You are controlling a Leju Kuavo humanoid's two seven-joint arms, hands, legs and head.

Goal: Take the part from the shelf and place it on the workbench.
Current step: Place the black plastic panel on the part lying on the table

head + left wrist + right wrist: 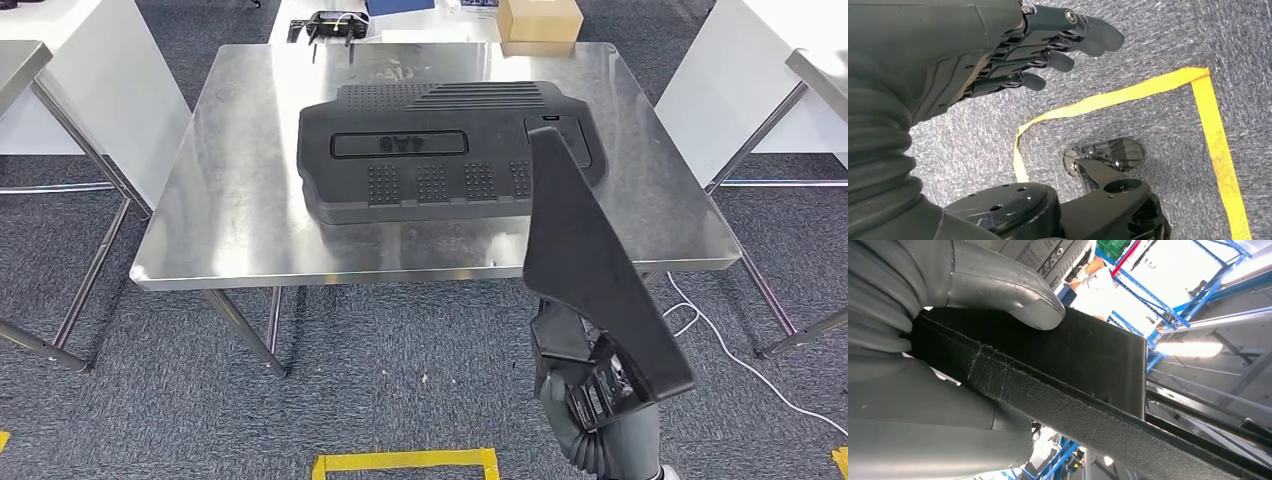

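My right hand point(590, 385) grips a long black plastic part point(590, 260) by its lower end. The part stands tilted up in front of the steel workbench point(230, 210), and its top overlaps the bench's near right area in the head view. In the right wrist view my thumb point(1013, 290) presses on the part's point(1088, 365) flat black face. A large black ribbed cover point(420, 150) lies flat on the middle of the workbench. My left hand point(1048, 47) hangs over the carpet with its fingers point(1098, 35) loosely extended and nothing in them.
A cardboard box point(540, 20) and a black device point(335, 25) sit on a table behind the workbench. White tables stand at both sides. A white cable point(740, 360) lies on the carpet at the right. Yellow tape point(405, 462) marks the floor near my feet.
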